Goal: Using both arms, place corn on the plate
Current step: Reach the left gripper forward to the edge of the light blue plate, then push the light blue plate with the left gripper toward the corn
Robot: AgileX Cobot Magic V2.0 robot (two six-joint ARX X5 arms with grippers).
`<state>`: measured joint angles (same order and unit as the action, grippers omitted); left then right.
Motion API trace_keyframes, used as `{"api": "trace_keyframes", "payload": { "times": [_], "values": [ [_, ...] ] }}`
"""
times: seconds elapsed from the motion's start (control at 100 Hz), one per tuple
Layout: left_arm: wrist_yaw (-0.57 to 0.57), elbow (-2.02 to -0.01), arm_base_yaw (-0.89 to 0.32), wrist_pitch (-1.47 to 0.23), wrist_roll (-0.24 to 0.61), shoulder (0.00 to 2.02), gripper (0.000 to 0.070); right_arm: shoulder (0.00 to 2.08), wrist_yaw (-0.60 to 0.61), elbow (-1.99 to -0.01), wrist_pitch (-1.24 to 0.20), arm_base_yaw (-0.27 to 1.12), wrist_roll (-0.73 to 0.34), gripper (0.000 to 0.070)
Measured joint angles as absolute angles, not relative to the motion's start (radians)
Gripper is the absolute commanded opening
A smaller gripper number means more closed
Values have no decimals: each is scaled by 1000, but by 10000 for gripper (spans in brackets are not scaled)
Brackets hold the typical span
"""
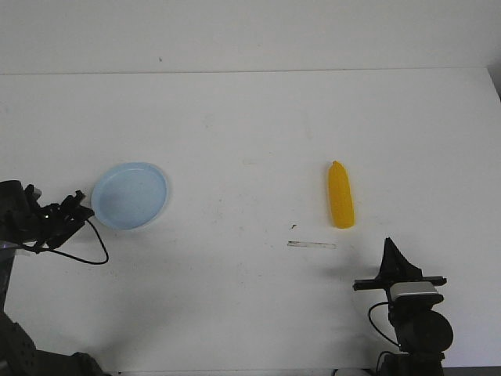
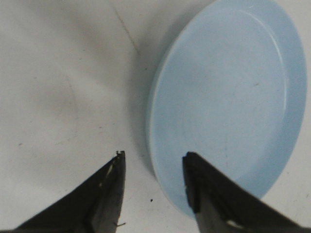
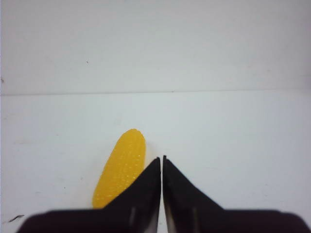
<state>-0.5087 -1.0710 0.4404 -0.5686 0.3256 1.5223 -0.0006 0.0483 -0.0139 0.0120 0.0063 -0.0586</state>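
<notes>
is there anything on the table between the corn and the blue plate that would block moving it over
Nothing visible blocks it. Between the corn and the plate the table shows only faint marks and a thin flat strip nearer the robot than the corn.

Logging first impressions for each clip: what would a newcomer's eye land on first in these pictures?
The bright yellow corn stands out most, lying alone on the white table right of centre, just ahead of the right gripper, whose fingers are shut. Next is the pale blue plate on the left side, bare, with the open left gripper right beside its rim.
</notes>
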Motion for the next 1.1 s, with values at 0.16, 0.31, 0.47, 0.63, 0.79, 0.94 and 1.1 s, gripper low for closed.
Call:
{"api": "trace_keyframes", "payload": {
  "times": [0.16, 0.31, 0.47, 0.63, 0.79, 0.94, 1.1],
  "values": [
    [-529, -1071, 437, -522, 329, 1581, 296, -1, 48, -14, 12, 6, -59, 5],
    [-529, -1071, 427, -491, 330, 1598, 290, -1, 48, -14, 12, 6, -59, 5],
    [-530, -1071, 414, -463, 329, 1601, 283, -1, 48, -14, 12, 6, -59, 5],
    [-529, -1073, 409, -463, 330, 1639, 283, -1, 48, -14, 12, 6, -59, 5],
    [-530, -1073, 393, -443, 329, 1650, 282, -1, 48, -14, 12, 6, -59, 5],
    [-530, -1073, 388, -436, 330, 1657, 282, -1, 48, -14, 12, 6, -59, 5],
    [-538, -1081, 382, -426, 330, 1675, 206, -1, 48, -14, 12, 6, -59, 5]
  ]
}}
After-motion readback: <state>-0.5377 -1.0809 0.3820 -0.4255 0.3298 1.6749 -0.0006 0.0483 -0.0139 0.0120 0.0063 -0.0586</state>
